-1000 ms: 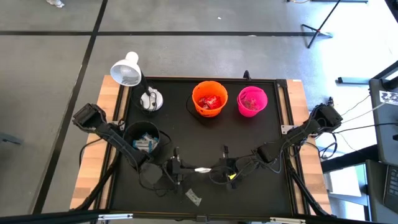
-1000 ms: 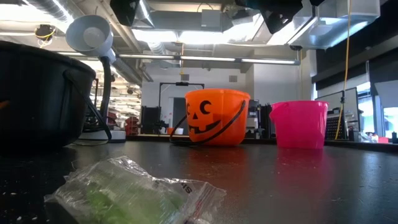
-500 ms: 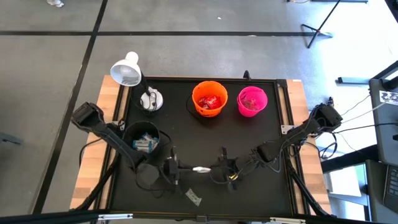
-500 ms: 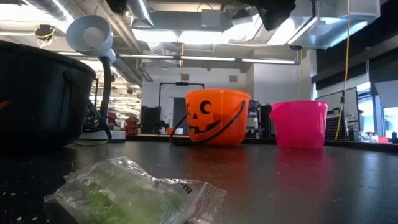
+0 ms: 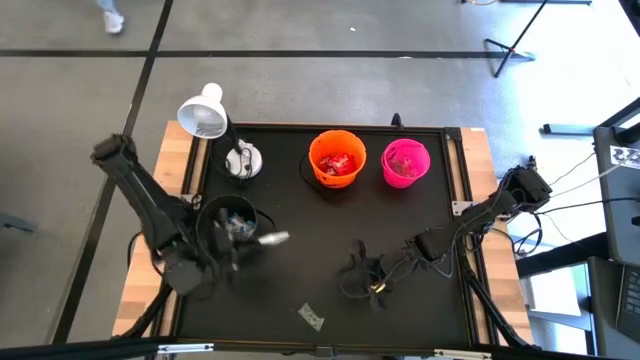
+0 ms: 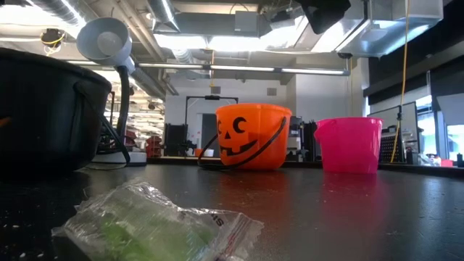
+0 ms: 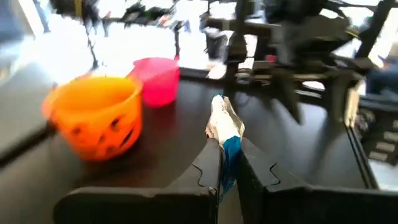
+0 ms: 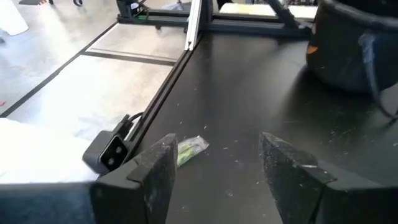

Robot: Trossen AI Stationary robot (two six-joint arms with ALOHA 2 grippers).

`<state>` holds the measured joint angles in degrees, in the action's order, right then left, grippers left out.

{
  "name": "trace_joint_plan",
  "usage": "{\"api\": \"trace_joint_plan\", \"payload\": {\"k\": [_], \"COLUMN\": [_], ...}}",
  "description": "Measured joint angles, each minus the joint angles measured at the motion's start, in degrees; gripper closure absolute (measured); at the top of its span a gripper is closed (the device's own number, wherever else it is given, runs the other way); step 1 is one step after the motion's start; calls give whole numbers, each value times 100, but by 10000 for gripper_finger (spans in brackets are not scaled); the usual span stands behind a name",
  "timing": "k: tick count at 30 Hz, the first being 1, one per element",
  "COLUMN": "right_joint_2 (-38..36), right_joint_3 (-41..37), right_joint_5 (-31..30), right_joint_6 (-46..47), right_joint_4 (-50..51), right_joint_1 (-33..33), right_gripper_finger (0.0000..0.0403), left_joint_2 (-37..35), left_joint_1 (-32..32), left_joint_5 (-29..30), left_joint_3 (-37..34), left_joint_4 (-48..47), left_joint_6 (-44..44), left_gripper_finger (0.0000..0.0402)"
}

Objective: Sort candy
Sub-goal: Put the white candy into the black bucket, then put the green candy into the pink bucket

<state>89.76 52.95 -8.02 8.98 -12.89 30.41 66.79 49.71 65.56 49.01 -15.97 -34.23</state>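
Observation:
A blue-and-white candy (image 5: 273, 238) hangs above the table just right of the black bucket (image 5: 228, 215), with my left gripper (image 5: 256, 241) shut on it. The black bucket holds several more candies. At the far side stand the orange bucket (image 5: 336, 158), with red candies inside, and the pink bucket (image 5: 405, 163). My right gripper (image 5: 352, 272) hovers open near the table's middle front, nothing between its fingers (image 8: 152, 171). My left gripper pinches the candy's blue end (image 7: 229, 155) between its two fingers. The fingers lie nearly level and point toward the table's right. The white end (image 7: 222, 118) sticks out past the fingertips, and the candy is lifted clear of the table.
A clear wrapper with something green inside (image 5: 312, 317) lies near the front edge, also seen as the green wrapper (image 8: 190, 149) ahead of my right gripper. A white lamp (image 5: 203, 112) and its base (image 5: 243, 160) stand at the far left. Bare black tabletop (image 5: 300, 215) lies between the buckets and the grippers.
Both grippers were at the candy near the table's middle front. My right gripper has opened and let it go. My left gripper has carried the candy up and toward the table's left, to beside the black bucket.

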Motion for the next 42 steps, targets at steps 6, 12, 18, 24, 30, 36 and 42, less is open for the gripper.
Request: {"api": "trace_joint_plan", "payload": {"k": [6, 12, 18, 24, 30, 36, 42], "right_joint_2": [0, 0, 0, 0, 0, 0, 58], "right_joint_3": [0, 0, 0, 0, 0, 0, 0], "right_joint_5": [117, 112, 109, -122, -150, -33, 11], "right_joint_6": [128, 128, 126, 108, 115, 121, 124], "right_joint_4": [147, 147, 150, 151, 150, 150, 60], "right_joint_1": [0, -2, -4, -7, -7, -4, -4], "right_gripper_finger": [182, 182, 182, 182, 182, 182, 182], "left_joint_2": [-1046, -1425, -1573, -1596, -1552, -1552, -1550], "left_joint_1": [31, -196, -344, -369, -369, -369, -369], "left_joint_5": [-556, -1788, -2867, -3003, -2927, -2803, -2726], "left_joint_3": [0, 0, 0, 0, -4, -4, -4], "left_joint_4": [-2600, -4199, -5371, -5851, -5822, -5791, -5768], "left_joint_6": [-2811, -4036, -5137, -5616, -5665, -5564, -5524], "left_gripper_finger": [386, 385, 385, 385, 370, 331, 275]}}
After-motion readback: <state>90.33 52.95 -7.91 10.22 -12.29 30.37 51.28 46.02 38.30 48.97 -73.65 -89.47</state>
